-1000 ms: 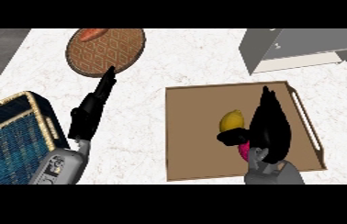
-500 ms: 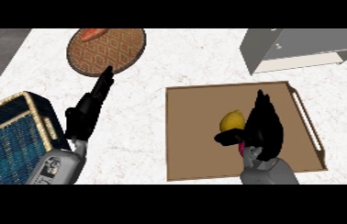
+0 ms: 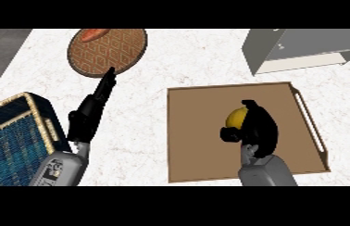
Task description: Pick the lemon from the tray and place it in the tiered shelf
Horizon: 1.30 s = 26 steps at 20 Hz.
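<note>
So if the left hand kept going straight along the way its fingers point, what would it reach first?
The left hand points up and slightly right, its fingertips right by the edge of the round patterned plate. That plate would likely come first, though the hand's height above the counter is unclear.

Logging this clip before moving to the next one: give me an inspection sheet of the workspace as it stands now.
Surface: white marbled counter.
Job's things: yellow lemon on the brown wooden tray; grey tiered shelf at upper right, nothing visible in it.
Clutter: round woven brown plate with an orange item at its far edge; blue basket with tan rim at left.
Hands: right hand curled round the lemon; left hand open, fingers straight, holding nothing.
Cables: nothing seen.
Surroundings: dark grey strip at upper left.
</note>
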Each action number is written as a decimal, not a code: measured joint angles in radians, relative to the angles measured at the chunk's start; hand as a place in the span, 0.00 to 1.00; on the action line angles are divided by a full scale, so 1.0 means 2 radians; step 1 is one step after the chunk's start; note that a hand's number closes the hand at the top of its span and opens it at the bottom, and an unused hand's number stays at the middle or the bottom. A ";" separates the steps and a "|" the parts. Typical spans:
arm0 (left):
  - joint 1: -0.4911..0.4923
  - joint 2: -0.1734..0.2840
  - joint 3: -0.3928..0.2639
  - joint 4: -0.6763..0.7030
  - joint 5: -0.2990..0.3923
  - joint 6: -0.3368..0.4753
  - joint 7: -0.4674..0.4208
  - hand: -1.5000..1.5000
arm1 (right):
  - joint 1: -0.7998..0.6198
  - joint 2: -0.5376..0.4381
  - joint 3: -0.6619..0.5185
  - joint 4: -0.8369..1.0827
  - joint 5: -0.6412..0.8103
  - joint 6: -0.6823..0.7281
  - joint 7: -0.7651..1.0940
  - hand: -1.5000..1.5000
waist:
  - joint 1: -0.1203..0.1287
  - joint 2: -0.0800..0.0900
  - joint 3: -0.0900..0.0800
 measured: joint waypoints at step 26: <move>0.003 -0.008 0.026 -0.001 -0.009 -0.017 0.003 0.50 | 0.026 -0.074 0.044 -0.148 -0.139 0.094 -0.273 1.00 | -0.007 -0.001 0.000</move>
